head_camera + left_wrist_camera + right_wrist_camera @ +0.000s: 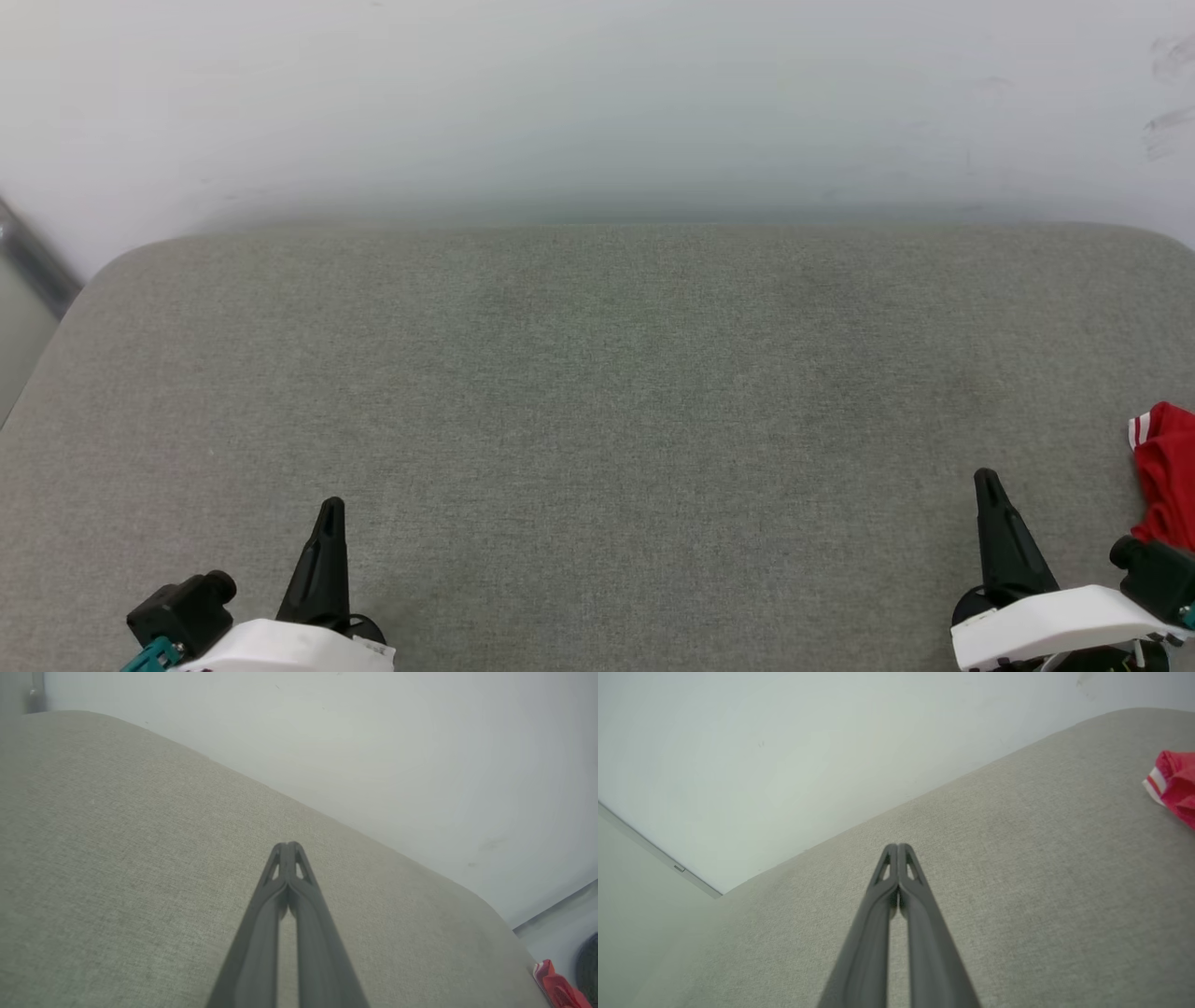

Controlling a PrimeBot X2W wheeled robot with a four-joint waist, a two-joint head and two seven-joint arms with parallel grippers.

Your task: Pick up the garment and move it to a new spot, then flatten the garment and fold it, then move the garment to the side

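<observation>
Head view, crumpled red garment on rounded woven grey surface, left tool, right tool clenched empty.

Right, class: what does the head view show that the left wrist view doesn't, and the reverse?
The head view adds the right gripper, shut, near the garment. The left wrist view adds a dark round shape beyond the grey cushion. Both share that cushion, the pale wall, the garment's red edge and the shut left gripper.

grey fabric surface; red garment bunched at its right edge
</observation>
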